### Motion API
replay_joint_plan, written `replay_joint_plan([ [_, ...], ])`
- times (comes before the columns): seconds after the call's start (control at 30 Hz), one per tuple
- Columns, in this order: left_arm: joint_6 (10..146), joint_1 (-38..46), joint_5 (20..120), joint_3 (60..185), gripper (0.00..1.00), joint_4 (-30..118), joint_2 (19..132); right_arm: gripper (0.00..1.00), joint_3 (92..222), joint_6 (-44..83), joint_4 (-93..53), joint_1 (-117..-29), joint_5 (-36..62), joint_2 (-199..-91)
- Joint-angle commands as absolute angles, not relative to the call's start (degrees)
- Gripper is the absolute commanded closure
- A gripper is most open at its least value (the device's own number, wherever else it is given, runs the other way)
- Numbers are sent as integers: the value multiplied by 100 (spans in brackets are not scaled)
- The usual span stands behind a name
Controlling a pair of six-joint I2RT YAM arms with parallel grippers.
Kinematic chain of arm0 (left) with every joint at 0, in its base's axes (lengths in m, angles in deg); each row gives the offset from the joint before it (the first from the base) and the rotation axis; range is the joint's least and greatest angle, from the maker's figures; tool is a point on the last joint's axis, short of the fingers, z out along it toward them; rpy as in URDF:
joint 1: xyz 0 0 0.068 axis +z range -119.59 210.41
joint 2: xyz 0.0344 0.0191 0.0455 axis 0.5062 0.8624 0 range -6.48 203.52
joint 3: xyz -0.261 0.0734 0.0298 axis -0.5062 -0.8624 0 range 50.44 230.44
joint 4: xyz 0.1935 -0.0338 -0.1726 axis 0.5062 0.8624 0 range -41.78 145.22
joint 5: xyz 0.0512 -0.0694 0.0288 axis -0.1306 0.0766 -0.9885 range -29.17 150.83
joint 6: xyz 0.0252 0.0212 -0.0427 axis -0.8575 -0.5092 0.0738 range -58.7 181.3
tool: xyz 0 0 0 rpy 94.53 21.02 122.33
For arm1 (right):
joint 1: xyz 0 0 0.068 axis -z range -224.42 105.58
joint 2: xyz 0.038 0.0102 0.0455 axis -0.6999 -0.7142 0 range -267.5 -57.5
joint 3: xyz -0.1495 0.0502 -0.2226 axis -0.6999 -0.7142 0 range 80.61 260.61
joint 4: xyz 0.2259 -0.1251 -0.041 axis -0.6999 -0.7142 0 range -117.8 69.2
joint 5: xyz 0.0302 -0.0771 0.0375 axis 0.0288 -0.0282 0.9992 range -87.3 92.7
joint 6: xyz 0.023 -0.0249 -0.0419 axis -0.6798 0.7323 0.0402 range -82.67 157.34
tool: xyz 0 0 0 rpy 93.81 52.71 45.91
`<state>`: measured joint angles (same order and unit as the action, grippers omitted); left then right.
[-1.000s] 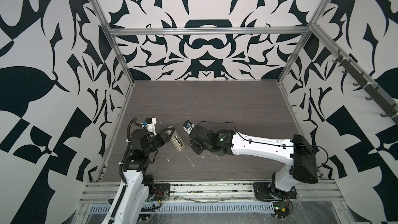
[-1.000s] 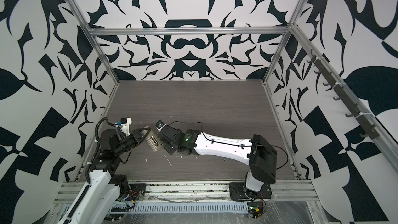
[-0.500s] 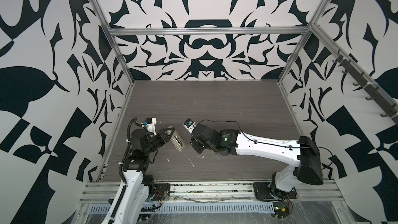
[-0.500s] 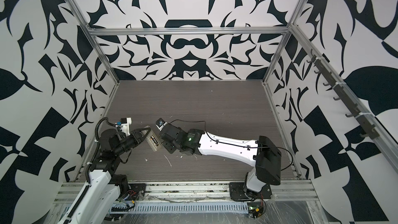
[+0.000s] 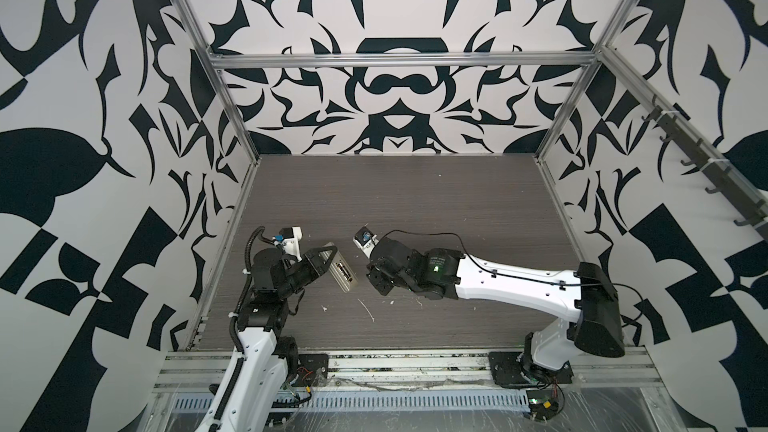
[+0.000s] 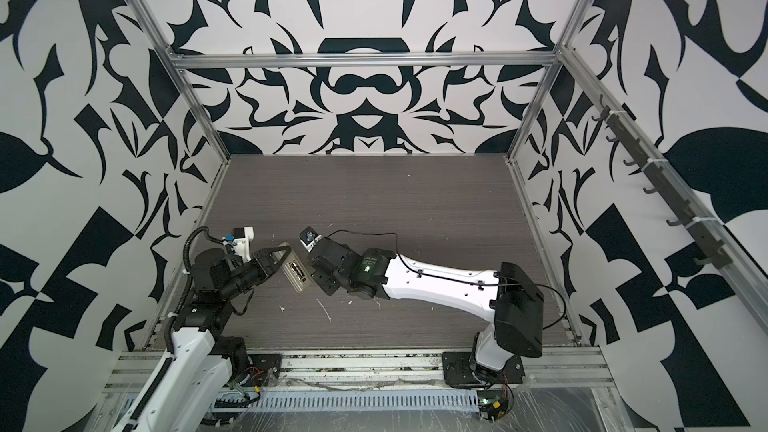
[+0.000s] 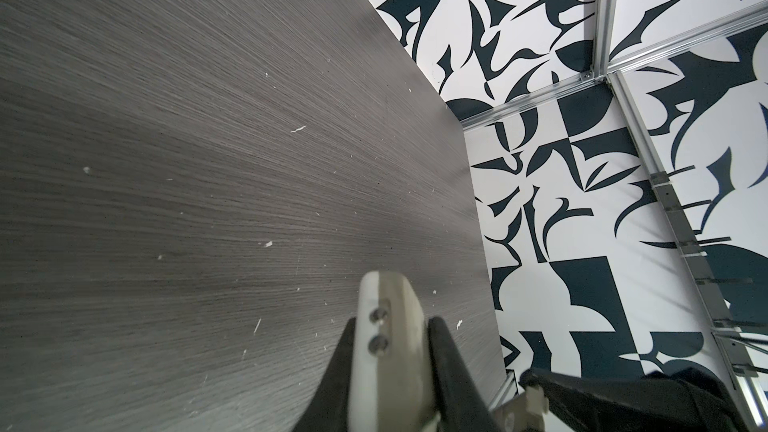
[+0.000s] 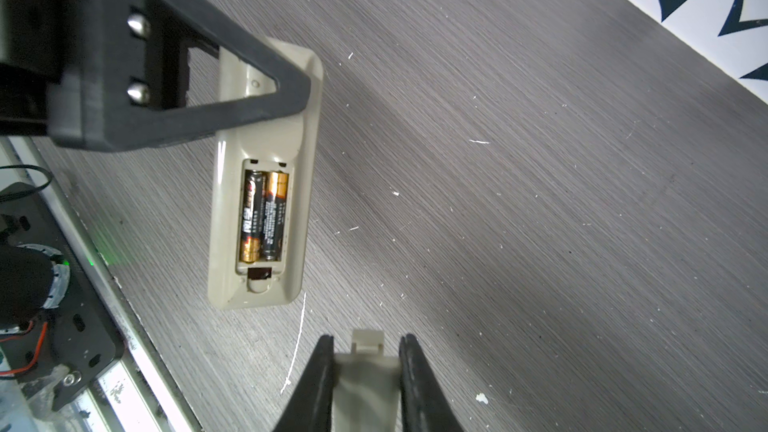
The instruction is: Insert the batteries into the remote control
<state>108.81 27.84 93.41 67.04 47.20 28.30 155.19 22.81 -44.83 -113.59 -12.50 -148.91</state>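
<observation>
I've got the remote control (image 5: 344, 275) clamped in the left gripper (image 7: 392, 322) over the front left of the table (image 5: 415, 209), and both batteries (image 8: 263, 218) sit side by side inside it. Just to its right, my right gripper (image 8: 365, 351) pinches the cover piece (image 8: 365, 371), apart from it.

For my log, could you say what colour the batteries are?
The batteries are black with copper-gold ends; clearest in the right wrist view.

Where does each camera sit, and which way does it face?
Top views: above the near edge, looking down at the table; left arm, right arm show.
Left wrist: behind the left claw, shut on the remote control, looking across the table.
Right wrist: behind the right claw, holding the cover, facing the batteries in the remote control.
Both wrist views share the remote control.
</observation>
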Motion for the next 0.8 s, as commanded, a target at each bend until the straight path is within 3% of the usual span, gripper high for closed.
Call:
replay_joint_plan([
  [0.0, 10822, 2798, 9365, 6817, 100, 4612, 2724, 97, 15588, 2399, -4237, -11394, -1210, -14685],
  [0.77, 10859, 2807, 9450, 6739, 100, 4286, 2594, 100, 15033, 2872, -2718, -11390, -897, -14581],
])
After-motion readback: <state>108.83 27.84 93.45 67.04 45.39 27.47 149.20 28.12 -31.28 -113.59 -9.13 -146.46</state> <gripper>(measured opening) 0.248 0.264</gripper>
